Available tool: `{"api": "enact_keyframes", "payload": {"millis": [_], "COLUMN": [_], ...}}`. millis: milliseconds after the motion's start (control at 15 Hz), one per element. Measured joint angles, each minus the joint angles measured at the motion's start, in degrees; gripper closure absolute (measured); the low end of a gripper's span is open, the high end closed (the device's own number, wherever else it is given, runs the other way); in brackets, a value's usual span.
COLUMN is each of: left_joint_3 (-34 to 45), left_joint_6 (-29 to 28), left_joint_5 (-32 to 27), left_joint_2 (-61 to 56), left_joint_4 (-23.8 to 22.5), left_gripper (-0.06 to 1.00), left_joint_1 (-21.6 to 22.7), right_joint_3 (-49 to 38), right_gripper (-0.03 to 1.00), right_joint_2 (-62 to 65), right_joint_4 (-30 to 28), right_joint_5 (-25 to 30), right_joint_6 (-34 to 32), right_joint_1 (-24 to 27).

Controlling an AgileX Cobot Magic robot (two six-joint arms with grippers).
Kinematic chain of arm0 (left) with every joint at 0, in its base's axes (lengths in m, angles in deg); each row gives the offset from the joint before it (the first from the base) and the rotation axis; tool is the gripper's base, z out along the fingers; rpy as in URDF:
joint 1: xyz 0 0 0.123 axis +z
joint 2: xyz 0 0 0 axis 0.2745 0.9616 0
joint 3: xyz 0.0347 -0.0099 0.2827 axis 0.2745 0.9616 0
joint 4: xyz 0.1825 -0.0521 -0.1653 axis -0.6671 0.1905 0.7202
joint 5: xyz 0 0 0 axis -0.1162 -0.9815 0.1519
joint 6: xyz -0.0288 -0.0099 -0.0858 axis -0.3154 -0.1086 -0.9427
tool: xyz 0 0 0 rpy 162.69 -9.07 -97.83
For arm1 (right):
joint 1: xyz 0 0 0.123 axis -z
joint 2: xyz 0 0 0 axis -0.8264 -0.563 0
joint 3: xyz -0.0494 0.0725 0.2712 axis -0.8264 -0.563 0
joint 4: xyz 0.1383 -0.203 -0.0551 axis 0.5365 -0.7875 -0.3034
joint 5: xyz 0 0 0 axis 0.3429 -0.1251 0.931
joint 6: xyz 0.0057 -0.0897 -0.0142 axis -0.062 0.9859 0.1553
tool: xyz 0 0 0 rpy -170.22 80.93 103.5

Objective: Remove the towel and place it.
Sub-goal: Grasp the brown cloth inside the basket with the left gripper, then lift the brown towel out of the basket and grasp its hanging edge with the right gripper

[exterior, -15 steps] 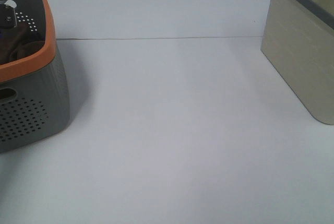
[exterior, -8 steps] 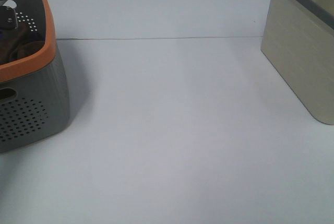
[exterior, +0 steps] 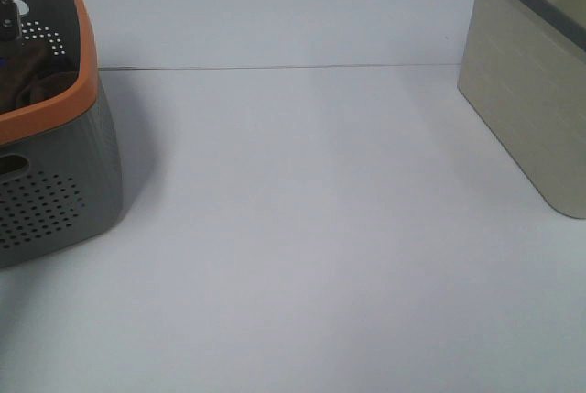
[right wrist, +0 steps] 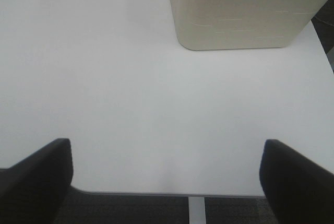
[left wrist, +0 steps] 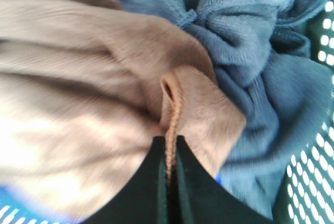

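While the right gripper (right wrist: 167, 177) hangs spread above the white table (right wrist: 130, 104), the left gripper (left wrist: 169, 179) pinches the towel (left wrist: 78, 104) by its hem inside the orange-rimmed basket (exterior: 89, 45) at ten o'clock.

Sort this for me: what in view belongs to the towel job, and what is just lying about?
Job: towel, pinched at its hem by the left gripper; orange-rimmed basket holding it.
Lying about: blue cloth beside the towel; beige bin; right gripper, open over the table.
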Motion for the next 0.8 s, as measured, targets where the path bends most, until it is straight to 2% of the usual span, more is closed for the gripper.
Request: {"api": "enact_keyframes", "payload": {"millis": [200,333,800], "left_joint_3": [0.0,0.0,0.0], "left_joint_6": [0.0,0.0,0.6], "left_joint_5": [-0.2,0.3,12.1], "left_joint_2": [-7.7,-18.4,-35.5], "left_joint_4": [-0.2,-2.6,-3.0], "left_gripper": [0.94,0.94,0.94], "left_joint_1": [0.0,0.0,0.0], "right_joint_3": [0.0,0.0,0.0], "right_gripper": [0.11,0.11,0.11], "right_joint_2": [0.0,0.0,0.0], "right_joint_4": [0.0,0.0,0.0], "right_joint_5": [0.0,0.0,0.0], "right_joint_6": [0.0,0.0,0.0], "right_joint_1": [0.0,0.0,0.0]}}
